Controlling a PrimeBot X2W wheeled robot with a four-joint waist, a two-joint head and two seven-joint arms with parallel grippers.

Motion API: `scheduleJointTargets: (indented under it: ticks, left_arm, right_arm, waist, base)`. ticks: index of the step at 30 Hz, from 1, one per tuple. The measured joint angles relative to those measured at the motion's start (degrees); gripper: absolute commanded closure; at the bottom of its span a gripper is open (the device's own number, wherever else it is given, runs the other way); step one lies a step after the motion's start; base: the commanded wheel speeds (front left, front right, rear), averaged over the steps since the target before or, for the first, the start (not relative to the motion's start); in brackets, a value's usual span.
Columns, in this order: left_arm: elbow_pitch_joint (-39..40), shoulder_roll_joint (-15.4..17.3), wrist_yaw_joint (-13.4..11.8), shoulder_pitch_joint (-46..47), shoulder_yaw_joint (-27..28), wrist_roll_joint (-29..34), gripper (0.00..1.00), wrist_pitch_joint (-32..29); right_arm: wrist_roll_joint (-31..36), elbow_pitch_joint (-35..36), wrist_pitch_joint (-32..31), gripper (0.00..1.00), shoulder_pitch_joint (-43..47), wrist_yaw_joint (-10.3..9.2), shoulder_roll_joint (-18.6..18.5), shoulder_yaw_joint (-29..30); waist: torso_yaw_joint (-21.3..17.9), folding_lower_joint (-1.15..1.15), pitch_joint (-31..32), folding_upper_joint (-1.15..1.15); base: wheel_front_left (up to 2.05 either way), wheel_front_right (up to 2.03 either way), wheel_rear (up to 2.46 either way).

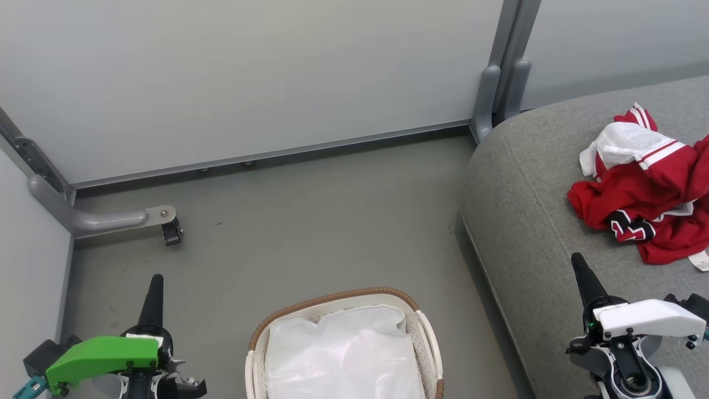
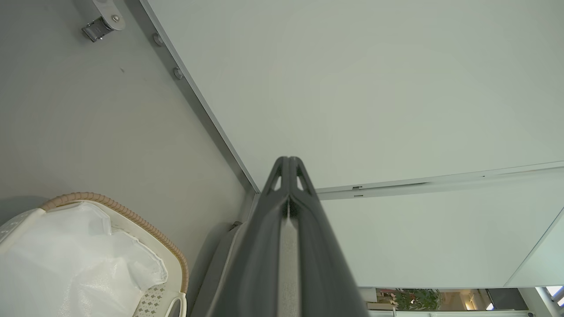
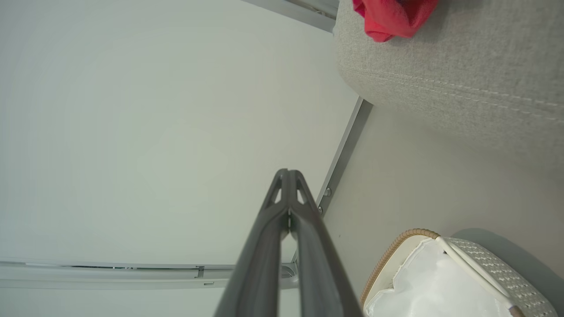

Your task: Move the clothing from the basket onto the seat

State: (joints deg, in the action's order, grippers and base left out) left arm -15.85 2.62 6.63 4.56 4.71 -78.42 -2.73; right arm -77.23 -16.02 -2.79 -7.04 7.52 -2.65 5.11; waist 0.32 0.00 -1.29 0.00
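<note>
One red jersey (image 1: 648, 188) lies crumpled on the grey seat (image 1: 532, 221), toward its right side and well apart from the basket (image 1: 426, 332). It has white stripes and white trim. A patch of black-and-white lettering (image 1: 631, 228) shows on a fold near its lower left, too bunched to read. One small white tag (image 1: 700, 260) sticks out at its lower right edge, and any print on it is too small to make out. A corner of the same red cloth (image 3: 392, 17) rests on the cushion (image 3: 462, 79) in the right wrist view. The single oval basket stands on the floor (image 1: 310, 221) just left of the seat, with a brown woven rim and one white liner (image 1: 343, 354) inside. There are two pincers. The left pincer (image 1: 155, 293), with a green cover (image 1: 102, 354) behind it, points up over the floor left of the basket; its two dark fingers (image 2: 269, 229) are pressed together on nothing. The right pincer (image 1: 581, 271), with a white cover (image 1: 648, 318) behind it, sits over the seat's front part, near the jersey but apart from it; its fingers (image 3: 264, 246) are likewise closed and empty.
</note>
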Motion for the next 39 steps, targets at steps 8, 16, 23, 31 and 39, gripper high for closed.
scheduleJointTargets:
  ticks: [8, 16, 23, 31, 39]
  left_arm:
    - [0.45, 0.01, 0.25, 0.25, 0.49, -3.57, 1.00, -1.00]
    - [0.87, 0.03, 0.43, 0.81, 0.85, -6.89, 1.00, -1.97]
    - [1.14, 0.04, 0.48, 0.90, 1.16, -9.46, 1.00, -2.75]
    - [1.56, 0.05, 0.66, 1.13, 1.57, -12.34, 1.00, -3.35]
    - [1.79, 0.07, 0.68, 1.33, 1.81, -13.91, 1.00, -3.82]
  right_arm:
    - [-3.86, 0.53, -0.99, 1.00, 0.09, -0.01, -0.01, 0.34]
    - [-7.46, 0.94, -1.86, 1.00, 0.27, -0.02, -0.02, 0.68]
    - [-10.32, 1.34, -2.60, 1.00, 0.35, -0.03, -0.03, 0.99]
    - [-13.40, 1.77, -3.36, 1.00, 0.49, -0.03, -0.04, 1.26]
    - [-15.07, 1.94, -3.77, 1.00, 0.53, -0.02, -0.04, 1.42]
  waist:
    - [-0.07, 0.00, 0.26, 0.00]
    - [-0.15, 0.00, 0.52, 0.00]
    - [-0.21, 0.00, 0.74, 0.00]
    - [-0.29, 0.00, 0.99, 0.00]
    - [-0.32, 0.00, 1.12, 0.00]
  base:
    - [0.00, 0.00, 0.00]
    - [0.00, 0.00, 0.00]
    - [0.00, 0.00, 0.00]
    - [0.00, 0.00, 0.00]
    - [0.00, 0.00, 0.00]
